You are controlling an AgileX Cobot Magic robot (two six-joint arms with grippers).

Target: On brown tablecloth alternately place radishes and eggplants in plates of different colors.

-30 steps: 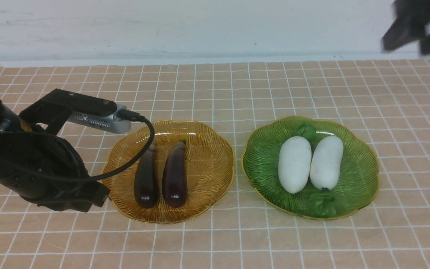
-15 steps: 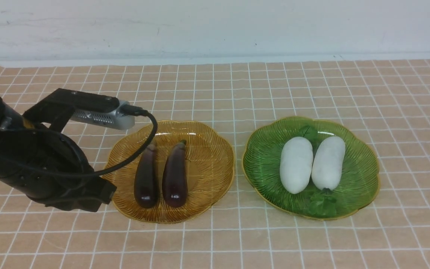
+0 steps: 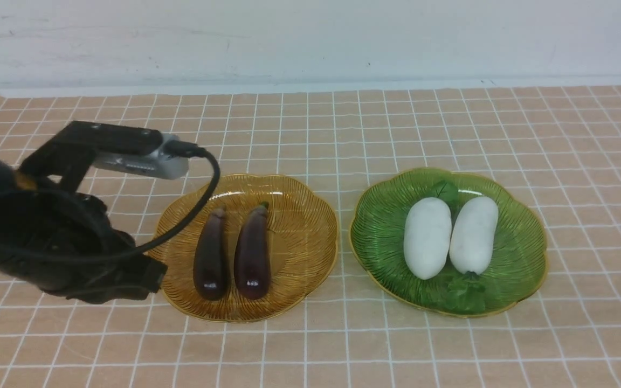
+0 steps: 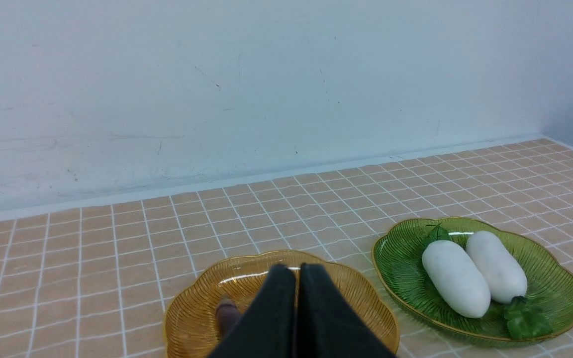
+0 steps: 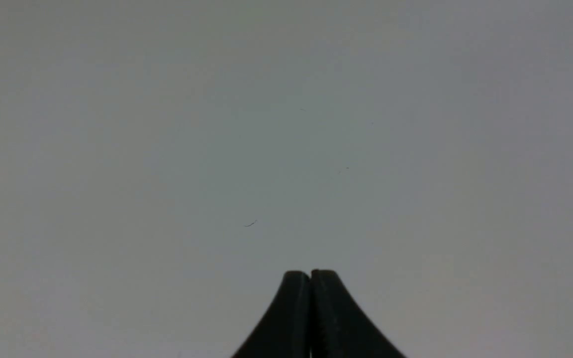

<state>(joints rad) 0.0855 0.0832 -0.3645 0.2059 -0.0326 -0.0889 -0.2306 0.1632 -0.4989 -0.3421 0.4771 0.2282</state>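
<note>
On the brown tablecloth (image 3: 310, 129) two dark-purple eggplants (image 3: 211, 257) (image 3: 252, 253) lie side by side in the amber plate (image 3: 299, 242). Two white radishes (image 3: 426, 237) (image 3: 473, 234) lie side by side in the green plate (image 3: 380, 231). My left gripper (image 4: 298, 271) is shut and empty. In the front view its arm (image 3: 46, 237) sits at the left beside the amber plate. The left wrist view shows the amber plate (image 4: 192, 308), part of one eggplant (image 4: 226, 314) and the green plate (image 4: 401, 258) with both radishes. My right gripper (image 5: 310, 274) is shut, empty and faces a blank wall; it is out of the front view.
A white wall (image 3: 310, 37) runs along the back edge of the cloth. The left arm's black cable (image 3: 202, 194) loops over the amber plate's left rim. Bare cloth lies in front of and behind both plates.
My right arm has left the front view at the top right. My left arm has raised its gripper. The radishes and eggplants stay in their plates.
</note>
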